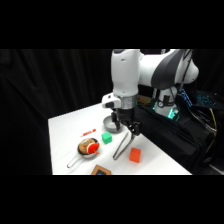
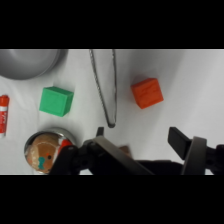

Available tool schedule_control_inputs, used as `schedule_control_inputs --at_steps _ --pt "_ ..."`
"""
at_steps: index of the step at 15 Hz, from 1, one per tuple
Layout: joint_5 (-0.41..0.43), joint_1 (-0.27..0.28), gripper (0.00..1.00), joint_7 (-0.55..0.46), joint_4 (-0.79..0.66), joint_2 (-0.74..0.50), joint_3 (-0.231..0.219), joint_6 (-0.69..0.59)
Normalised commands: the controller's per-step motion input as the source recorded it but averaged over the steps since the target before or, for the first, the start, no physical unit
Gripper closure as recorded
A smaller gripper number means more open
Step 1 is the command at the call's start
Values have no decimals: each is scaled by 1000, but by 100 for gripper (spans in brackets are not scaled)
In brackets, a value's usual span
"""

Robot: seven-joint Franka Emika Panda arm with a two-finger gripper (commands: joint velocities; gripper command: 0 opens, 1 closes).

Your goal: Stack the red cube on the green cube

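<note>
1. Two cubes matter here: the red cube (image 2: 147, 93) and the green cube (image 2: 56, 101), both loose on the table (image 1: 65, 130), well apart, with the tongs (image 2: 104, 85) lying between them.
2. My gripper (image 1: 127, 128) hangs above the tongs, fingers spread, holding nothing. One finger (image 2: 179, 139) shows just below the red cube in the wrist view.
3. I judge the step in hand to be the reach for the red cube. I would centre the fingers over it, turn the wrist square to its faces, then come straight down.
4. The tongs lie beside the red cube, so I would keep the near finger off them.
5. Beyond the green cube sit a grey bowl (image 2: 30, 61), a thin red stick (image 2: 4, 114) and a round red-and-tan thing in a small pan (image 2: 48, 147). The carry crosses the tongs, so lift high.
</note>
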Motion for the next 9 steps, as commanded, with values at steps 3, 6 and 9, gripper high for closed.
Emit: schedule_control_inputs --at_steps 3,6,9 --pt "-3 18 0 -393 -330 -122 71 378" --pt "45 10 0 -366 -259 -73 65 363" --pt "64 12 0 -333 -178 5 66 330"
